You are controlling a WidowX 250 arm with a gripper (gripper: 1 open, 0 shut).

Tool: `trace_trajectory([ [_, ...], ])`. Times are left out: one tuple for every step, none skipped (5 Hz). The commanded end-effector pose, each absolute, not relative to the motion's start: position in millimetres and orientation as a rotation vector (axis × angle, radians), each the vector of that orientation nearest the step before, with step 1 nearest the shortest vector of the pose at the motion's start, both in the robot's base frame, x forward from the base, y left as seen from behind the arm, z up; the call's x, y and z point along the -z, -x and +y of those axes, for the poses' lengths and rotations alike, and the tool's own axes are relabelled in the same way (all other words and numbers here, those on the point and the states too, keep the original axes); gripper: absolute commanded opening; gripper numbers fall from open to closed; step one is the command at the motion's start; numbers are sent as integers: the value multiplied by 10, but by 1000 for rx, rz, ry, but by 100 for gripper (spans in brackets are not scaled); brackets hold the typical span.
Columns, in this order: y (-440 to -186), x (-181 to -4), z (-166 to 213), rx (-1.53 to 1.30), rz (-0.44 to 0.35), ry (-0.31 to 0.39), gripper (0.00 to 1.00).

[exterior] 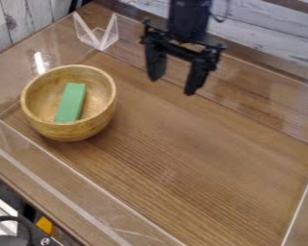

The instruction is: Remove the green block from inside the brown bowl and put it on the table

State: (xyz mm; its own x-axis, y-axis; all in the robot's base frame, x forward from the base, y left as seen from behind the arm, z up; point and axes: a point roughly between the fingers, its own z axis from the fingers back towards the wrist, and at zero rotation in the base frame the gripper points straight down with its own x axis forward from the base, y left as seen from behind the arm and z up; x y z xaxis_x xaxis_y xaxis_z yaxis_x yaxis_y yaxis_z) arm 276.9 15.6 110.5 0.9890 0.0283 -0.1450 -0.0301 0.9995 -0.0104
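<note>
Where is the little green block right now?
The flat bright green block lies inside the round light-brown wooden bowl, at the left of the camera view.

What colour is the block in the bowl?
The block is green, seen in the camera view.

Bench (183, 173): brown wood grain, streaky, lighter tan toward 6 o'clock, whitish glare toward 12 o'clock. Bowl (105, 114): light golden-brown outside, yellowish-tan rim, paler tan inside. Block (73, 103) in bowl: plain mid green, one flat colour on top, no pattern visible. Gripper (177, 62): black to dark charcoal, blurry, markings can't be made out. Arm above it, at 12 o'clock: black too. Side walls (279, 44) at 1 o'clock: see-through, greyish-white edges. Zigzag piece (97, 32) at 11 o'clock: whitish. Cable (18, 223) at 7 o'clock: black. Small bit (45, 225) beside it: orange-yellow.
</note>
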Motion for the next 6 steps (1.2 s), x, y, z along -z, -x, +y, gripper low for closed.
trace_trajectory([
  [-2685, -1312, 451, -54, 73, -2, 100],
  [-2575, -1333, 724, -80, 66, -7, 100],
  [-2488, -1311, 901, -108, 69, -7, 100],
  [-2452, -1263, 987, -122, 78, -5, 100],
  [-2430, -1215, 1031, -131, 90, -4, 100],
  [-2413, -1168, 1059, -138, 102, -2, 100],
])
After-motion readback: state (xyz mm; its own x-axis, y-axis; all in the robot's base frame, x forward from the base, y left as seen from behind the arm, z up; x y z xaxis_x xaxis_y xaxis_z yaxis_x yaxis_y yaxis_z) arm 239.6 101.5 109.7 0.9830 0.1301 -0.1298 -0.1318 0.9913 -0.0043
